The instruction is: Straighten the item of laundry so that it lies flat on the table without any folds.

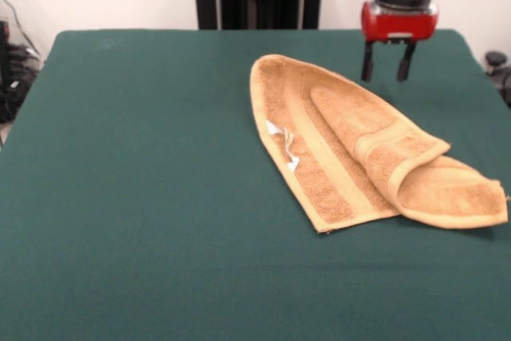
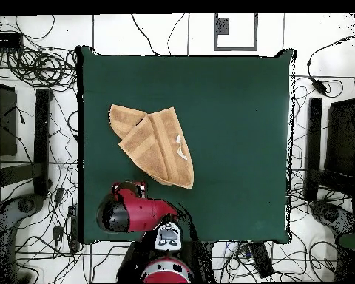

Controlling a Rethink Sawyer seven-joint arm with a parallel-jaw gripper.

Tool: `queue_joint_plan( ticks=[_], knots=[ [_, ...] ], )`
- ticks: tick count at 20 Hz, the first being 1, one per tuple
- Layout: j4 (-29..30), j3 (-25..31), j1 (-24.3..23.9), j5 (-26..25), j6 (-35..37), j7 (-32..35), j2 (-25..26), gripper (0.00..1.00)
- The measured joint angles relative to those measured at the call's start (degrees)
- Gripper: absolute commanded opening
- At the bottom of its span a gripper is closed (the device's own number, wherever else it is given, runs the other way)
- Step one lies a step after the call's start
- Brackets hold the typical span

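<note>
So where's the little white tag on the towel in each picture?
Front view: the white tag lies on the towel near its left edge, a bit right of the picture's middle.
Overhead view: the white tag sits by the towel's right edge, almost at the picture's middle.
Shared landmark: the towel's pointed end, nearest the gripper in both views.

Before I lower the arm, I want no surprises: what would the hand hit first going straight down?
Probably the bare table, just behind the towel; the open hand hangs past its far edge, though depth is unclear.
</note>
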Motion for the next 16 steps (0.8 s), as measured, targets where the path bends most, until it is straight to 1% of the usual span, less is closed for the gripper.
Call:
queue_joint_plan(
  ticks=[7,16],
  knots=[
    [0.0,0.0,-1.6,-0.1,-1.0,0.0,2.8,1.00],
    [0.0,0.0,-1.9,-0.1,-1.4,0.0,4.3,1.00]
  ],
)
